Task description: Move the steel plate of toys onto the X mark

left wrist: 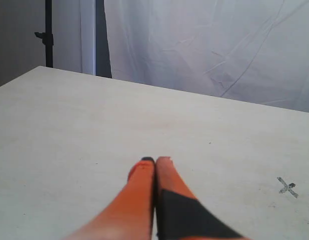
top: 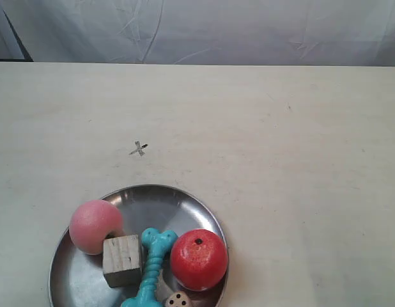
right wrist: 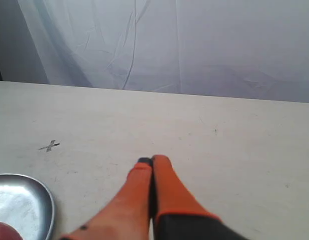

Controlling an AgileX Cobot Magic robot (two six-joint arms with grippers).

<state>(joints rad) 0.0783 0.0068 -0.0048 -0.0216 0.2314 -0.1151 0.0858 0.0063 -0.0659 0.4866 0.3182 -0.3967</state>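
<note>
The steel plate (top: 89, 278) lies at the near edge of the exterior view, left of centre. In it are a pink ball (top: 94, 225), a red apple-like ball (top: 199, 259), a teal bone (top: 153, 262), a pale wooden cube (top: 123, 259) and a small die (top: 177, 300). The X mark (top: 139, 149) is drawn on the table just beyond the plate. Neither arm appears in the exterior view. My left gripper (left wrist: 155, 160) is shut over bare table, with the X mark (left wrist: 287, 187) off to one side. My right gripper (right wrist: 152, 160) is shut and empty, with the plate's rim (right wrist: 47, 200) and the X mark (right wrist: 49, 146) beside it.
The pale table (top: 280, 160) ends at a wrinkled white backdrop cloth (top: 204, 29). A dark stand (left wrist: 48, 35) rises behind the table's far corner in the left wrist view.
</note>
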